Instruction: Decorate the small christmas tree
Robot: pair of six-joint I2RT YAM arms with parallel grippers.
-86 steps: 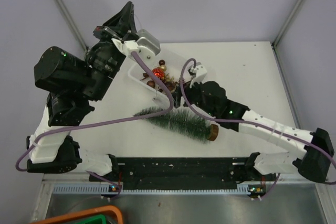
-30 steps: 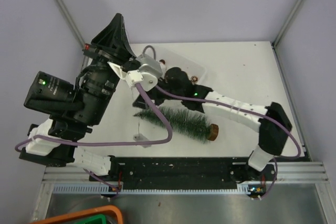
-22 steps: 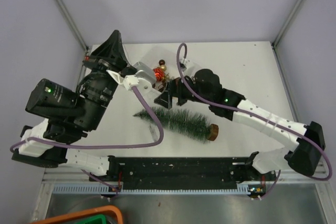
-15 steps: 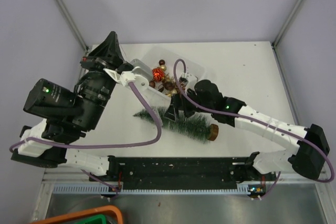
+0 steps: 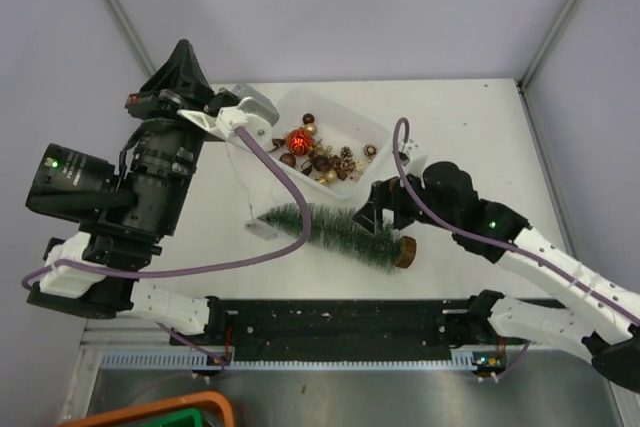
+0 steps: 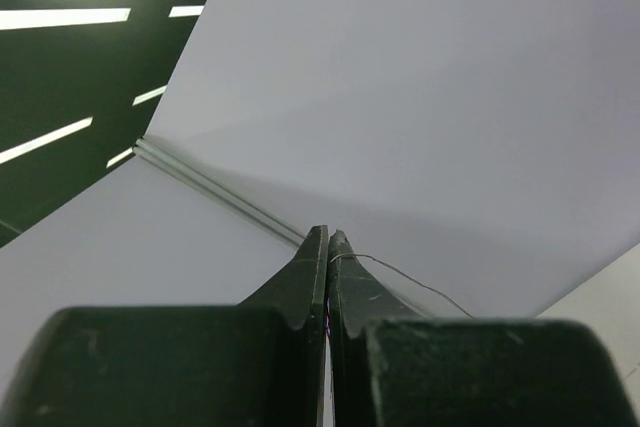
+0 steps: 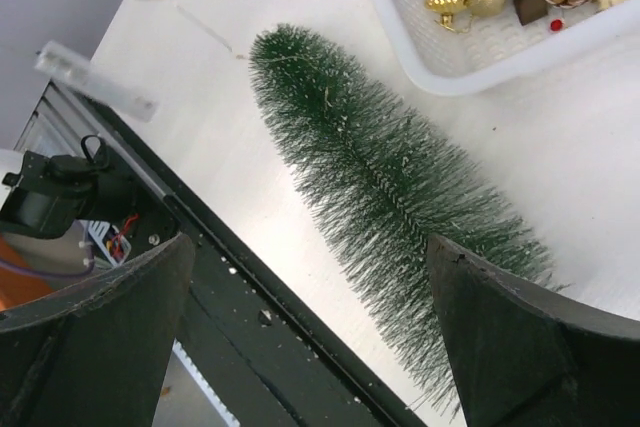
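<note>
The small christmas tree (image 5: 335,231) lies on its side on the white table, tip to the left and brown disc base (image 5: 405,250) to the right. It also shows in the right wrist view (image 7: 390,177). My right gripper (image 5: 377,205) is open and empty, hovering over the tree's thick end (image 7: 310,247). My left gripper (image 5: 182,52) is raised high at the back left. It is shut on a thin wire (image 6: 400,272) of a light string. The string's small clear battery box (image 5: 262,229) hangs by the tree's tip (image 7: 95,82).
A white tray (image 5: 385,135) behind the tree holds several baubles and pinecones, including a red bauble (image 5: 297,139). Its corner shows in the right wrist view (image 7: 420,67). The black rail (image 5: 340,322) runs along the near edge. Purple cables loop over the tree.
My right gripper has pulled back from the tree's middle toward its base end. My left arm has swung further left and back, uncovering the tray. The battery box now hangs near the tree's tip.
</note>
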